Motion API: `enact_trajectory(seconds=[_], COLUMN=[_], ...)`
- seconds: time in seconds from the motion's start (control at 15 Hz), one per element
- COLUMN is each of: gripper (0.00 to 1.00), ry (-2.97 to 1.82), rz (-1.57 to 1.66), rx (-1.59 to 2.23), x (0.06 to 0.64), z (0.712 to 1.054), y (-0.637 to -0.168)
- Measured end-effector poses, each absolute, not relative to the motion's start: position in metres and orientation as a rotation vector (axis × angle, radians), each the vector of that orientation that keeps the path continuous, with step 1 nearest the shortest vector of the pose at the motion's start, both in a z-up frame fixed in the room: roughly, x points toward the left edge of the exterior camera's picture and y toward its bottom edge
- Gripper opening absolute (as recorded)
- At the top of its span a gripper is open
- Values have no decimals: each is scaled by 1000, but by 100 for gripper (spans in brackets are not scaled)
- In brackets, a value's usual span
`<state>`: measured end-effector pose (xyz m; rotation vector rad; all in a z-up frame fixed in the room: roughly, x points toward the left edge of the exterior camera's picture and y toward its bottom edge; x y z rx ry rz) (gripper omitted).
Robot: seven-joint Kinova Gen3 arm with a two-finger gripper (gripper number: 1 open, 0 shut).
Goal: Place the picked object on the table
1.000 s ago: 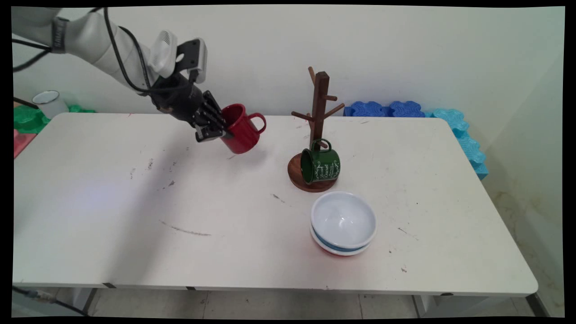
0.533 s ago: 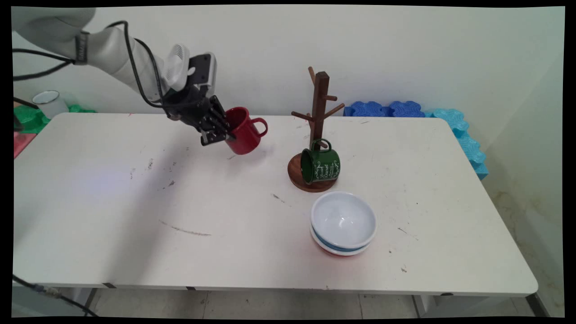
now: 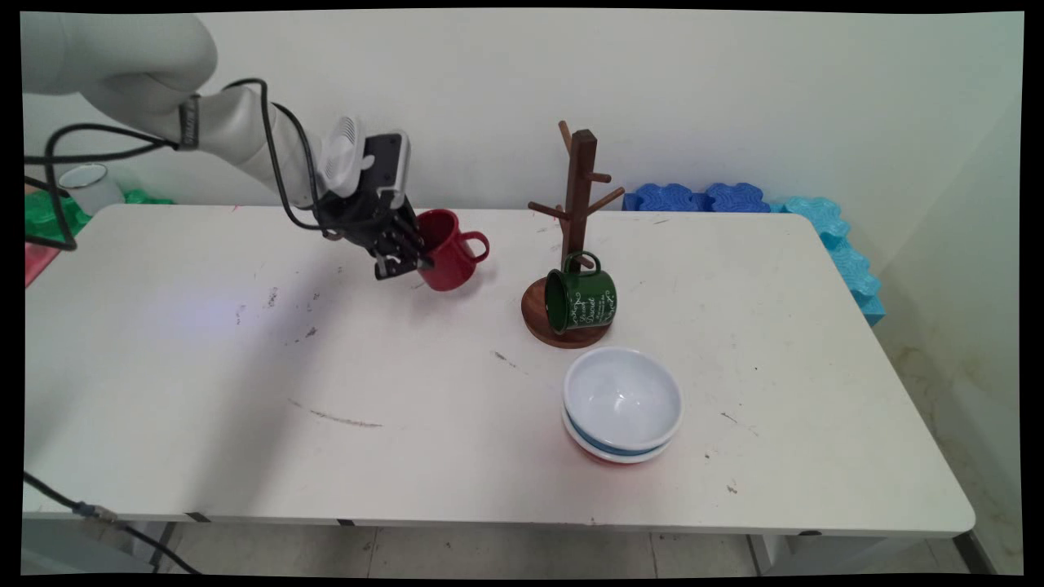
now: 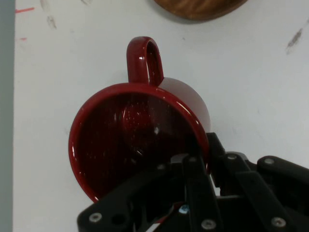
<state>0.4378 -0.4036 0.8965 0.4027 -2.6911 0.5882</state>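
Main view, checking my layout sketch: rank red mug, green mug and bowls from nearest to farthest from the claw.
1. Red mug: gripped by the claw.
2. Green mug: to its right, on the rack's base.
3. Bowls: stacked at the table's near side, right.

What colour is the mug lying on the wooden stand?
Dark green with white lettering on the mug, lying on its side on the stand's base. It shows best in the main view.
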Motion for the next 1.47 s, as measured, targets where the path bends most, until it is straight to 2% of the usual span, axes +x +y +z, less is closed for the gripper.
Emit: enact_trajectory(seconds=[0.87,0.93,1.47], gripper=[0,100,100], ry=[-2742,-2744,-2732], rz=[615,617,643], rx=[319,316,298], x=[432,432,427], z=[853,852,850], y=[-406,-406,-410])
